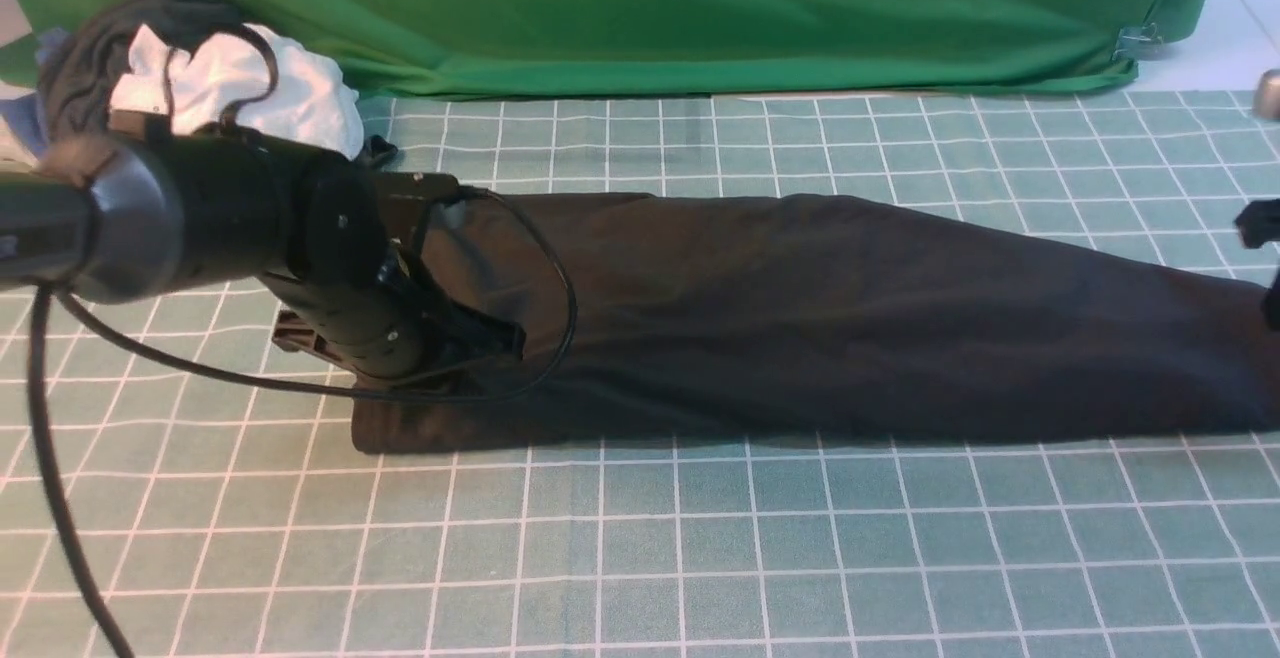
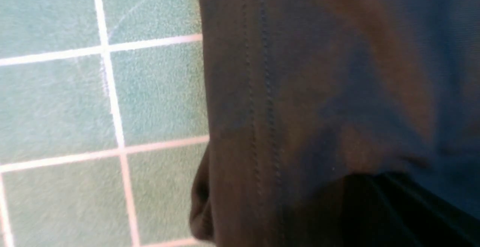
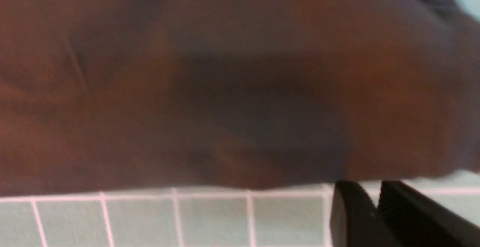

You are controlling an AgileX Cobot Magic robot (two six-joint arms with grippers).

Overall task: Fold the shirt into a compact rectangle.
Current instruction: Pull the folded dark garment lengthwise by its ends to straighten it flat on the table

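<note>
Found the jaws of the left gripper (image 1: pixel 500 340) pressed together, low over the left end of the shirt (image 1: pixel 850 328); could not tell whether any cloth was pinched between them. Found the jaws of the right gripper (image 3: pixel 362 187) only slightly parted, with nothing between them, just beside the shirt's edge and over bare checked cloth. Saw the shirt lying flat on the tablecloth (image 1: pixel 700 558), folded lengthwise into one long dark brown-black band that reached from beneath the left gripper to the right border of the front view. Noted a straight near edge, a far edge slanting nearer so that the band tapered toward its right end, and a smooth top face with few creases. Made out a double row of stitching (image 2: pixel 262 89) close to one edge of the fabric in the left wrist view, with a small lip of cloth curling under there. Saw a black cable (image 1: pixel 572 308) from the left arm (image 1: pixel 200 208) looping over the shirt's left end. Under the shirt, noted teal cloth ruled with a white grid across the whole table. Beyond the shirt's far edge, saw a green drape (image 1: pixel 650 8) hanging down to the table, with a metal clip (image 1: pixel 1135 40) on it toward the shirt's right end. Near the shirt's far left corner, at the foot of that drape, saw a white garment (image 1: pixel 290 88) bunched with a dark grey garment (image 1: pixel 110 48).
</note>
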